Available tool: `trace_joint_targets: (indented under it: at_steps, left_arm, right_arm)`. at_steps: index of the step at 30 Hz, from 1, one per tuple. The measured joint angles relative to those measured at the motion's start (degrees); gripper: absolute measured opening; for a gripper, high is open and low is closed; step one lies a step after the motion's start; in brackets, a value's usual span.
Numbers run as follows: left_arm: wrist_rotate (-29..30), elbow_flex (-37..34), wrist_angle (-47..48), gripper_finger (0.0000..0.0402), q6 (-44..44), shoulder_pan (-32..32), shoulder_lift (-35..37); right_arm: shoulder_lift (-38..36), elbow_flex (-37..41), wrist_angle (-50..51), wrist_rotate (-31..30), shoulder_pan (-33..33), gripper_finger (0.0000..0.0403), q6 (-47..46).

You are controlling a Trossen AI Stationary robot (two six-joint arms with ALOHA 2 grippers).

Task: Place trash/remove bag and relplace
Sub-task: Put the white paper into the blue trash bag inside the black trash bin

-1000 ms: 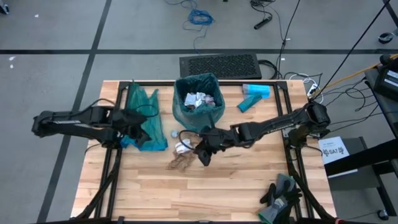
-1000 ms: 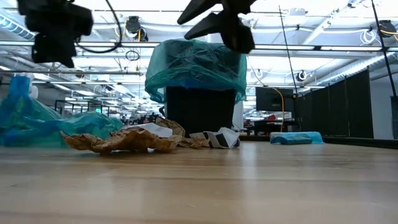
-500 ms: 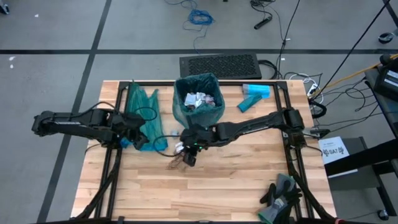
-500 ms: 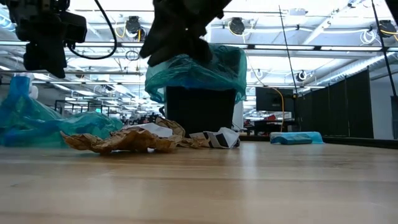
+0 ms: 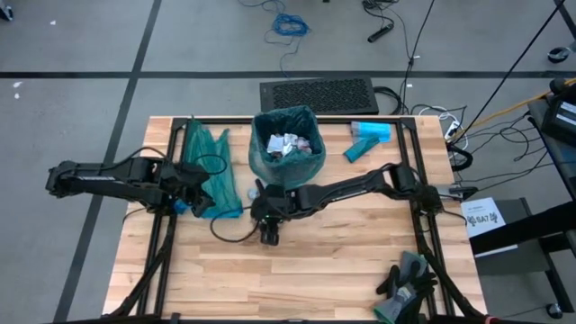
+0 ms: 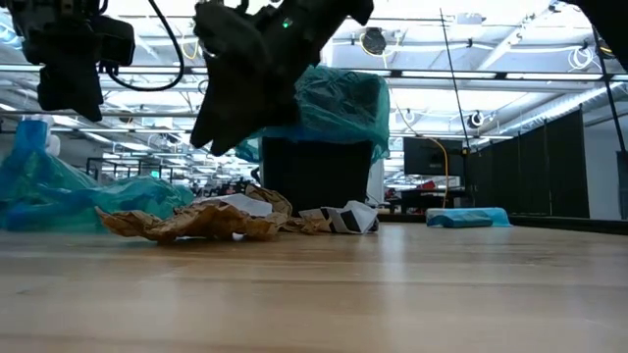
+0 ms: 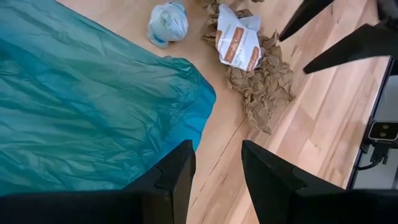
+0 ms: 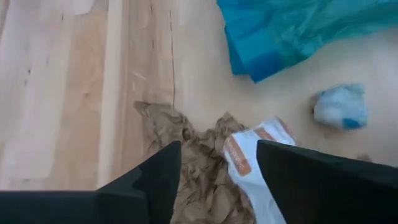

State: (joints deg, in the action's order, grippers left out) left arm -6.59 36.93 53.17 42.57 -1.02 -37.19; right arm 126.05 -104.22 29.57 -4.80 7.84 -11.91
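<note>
Crumpled brown paper (image 8: 193,168), a white wrapper (image 8: 255,168) and a small light-blue ball of wrapper (image 8: 341,106) lie as trash on the table in front of the bin (image 5: 288,148). The bin is lined with a teal bag and holds several scraps. My right gripper (image 8: 217,149) hangs open just above the brown paper (image 6: 196,221), tilted down, and hides it in the high view (image 5: 268,236). My left gripper (image 7: 216,149) stands open above a loose teal bag (image 7: 81,112) that lies flat at the table's left (image 5: 211,171).
A light-blue pack (image 5: 369,135) lies right of the bin at the far edge. Dark gloves (image 5: 405,279) lie at the near right corner. Bare wood spreads along the near side of the table. A black mat (image 5: 319,94) sits on the floor beyond the far edge.
My right gripper has swung toward the table's left and sunk from beside the bin to just above the brown paper, rolling its wrist as it went. The trash and the loose bag lie as before.
</note>
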Motion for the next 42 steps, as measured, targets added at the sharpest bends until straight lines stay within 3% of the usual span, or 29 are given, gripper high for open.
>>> trace_joint_targets:
  at_steps: [8,14,19,24,28,42]
  left_arm:
    - [-0.3,0.0,0.0,0.0137,0.0,0.0,0.0]
    - [-0.9,0.0,0.1,0.0137,0.0,0.0,0.0]
    - [-1.1,0.0,0.0,0.0137,0.0,0.0,0.0]
    - [-1.1,0.0,0.0,0.0137,0.0,0.0,0.0]
    - [-1.1,0.0,-0.2,0.0137,0.0,0.0,0.0]
    - [-0.6,0.0,-0.9,0.0137,-1.4,0.0,0.0]
  right_arm:
    - [3.9,-0.5,0.2,-3.0,-0.4,0.0245,4.4]
    - [5.1,-0.5,1.8,-14.7,-0.3,0.0239,9.5]
    - [5.3,-0.5,4.5,-11.4,-1.7,0.0189,10.8]
    - [6.4,-0.5,5.0,-6.6,-2.7,0.0096,8.8]
    - [6.4,-0.5,7.2,-5.7,-2.3,0.0014,2.0]
    - [-0.8,-0.5,19.8,-2.6,5.2,0.0000,-19.9]
